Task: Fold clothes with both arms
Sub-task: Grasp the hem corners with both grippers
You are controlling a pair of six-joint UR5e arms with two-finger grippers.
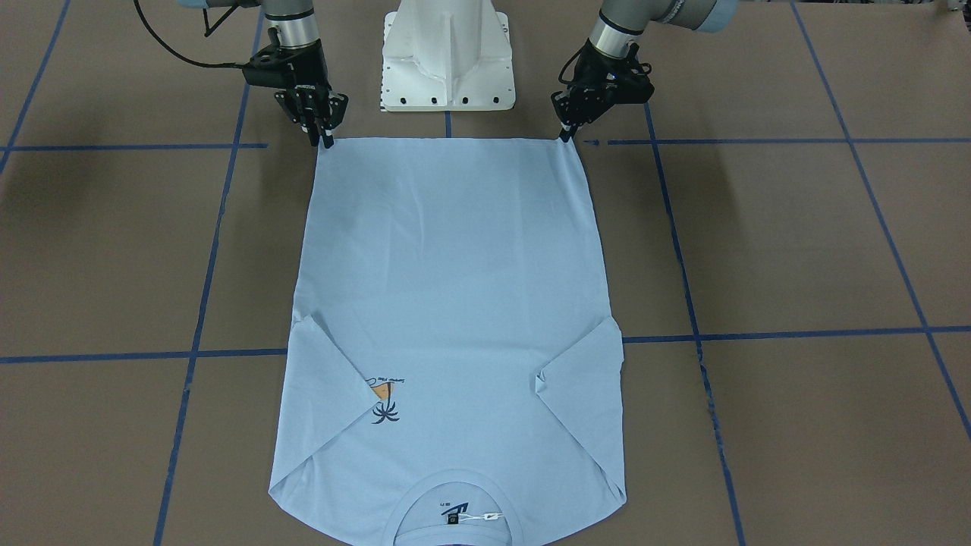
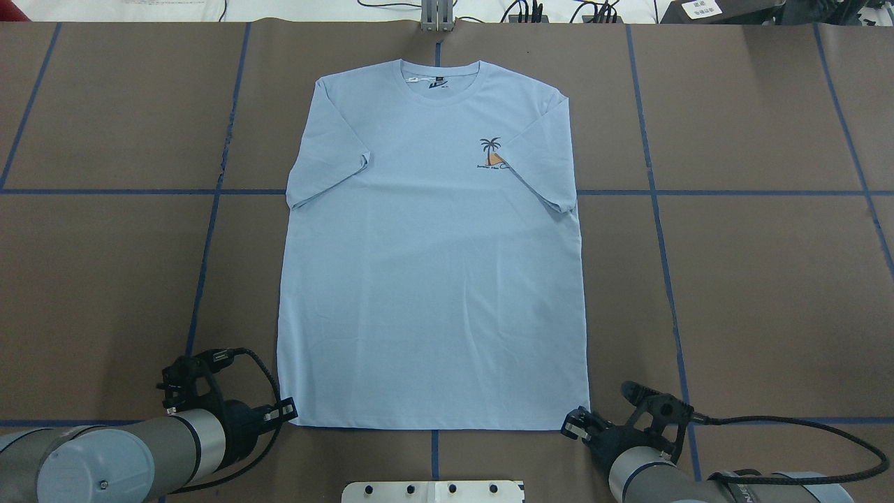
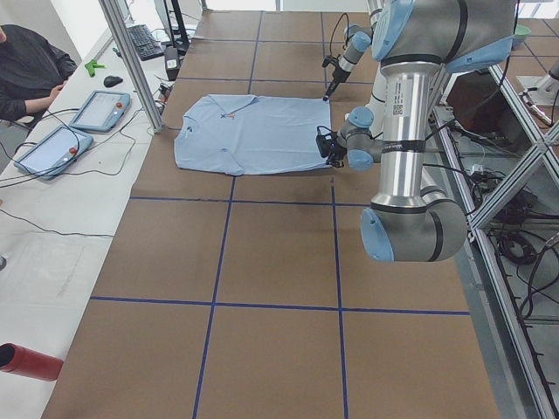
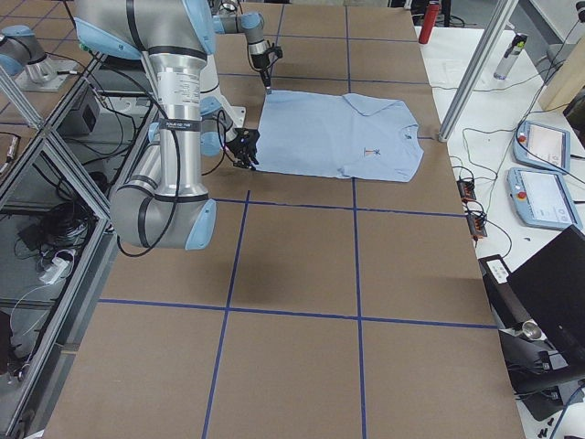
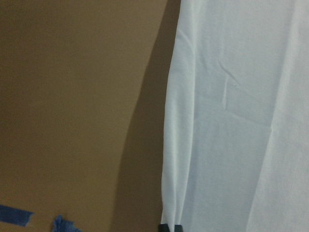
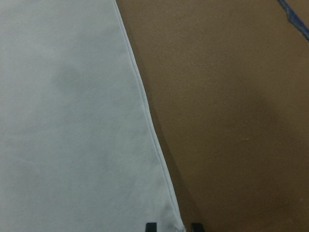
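Note:
The light blue T-shirt (image 2: 429, 265) lies flat on the brown table, collar (image 2: 440, 80) far from the robot, both sleeves folded inward, palm-tree print (image 2: 491, 154) showing. My left gripper (image 2: 290, 412) is at the hem's left corner. In the left wrist view its tips (image 5: 170, 227) meet on the shirt's edge (image 5: 169, 145). My right gripper (image 2: 573, 423) is at the hem's right corner. In the right wrist view its two fingertips (image 6: 151, 226) stand apart with the shirt corner (image 6: 176, 220) between them. In the front-facing view the left gripper (image 1: 565, 136) and right gripper (image 1: 321, 141) touch the hem corners.
The white pedestal base (image 1: 447, 57) stands just behind the hem. Blue tape lines (image 2: 209, 230) grid the brown table cover. Tablets and cables (image 3: 79, 122) lie on the white bench beyond the collar end, where a person (image 3: 26, 70) sits.

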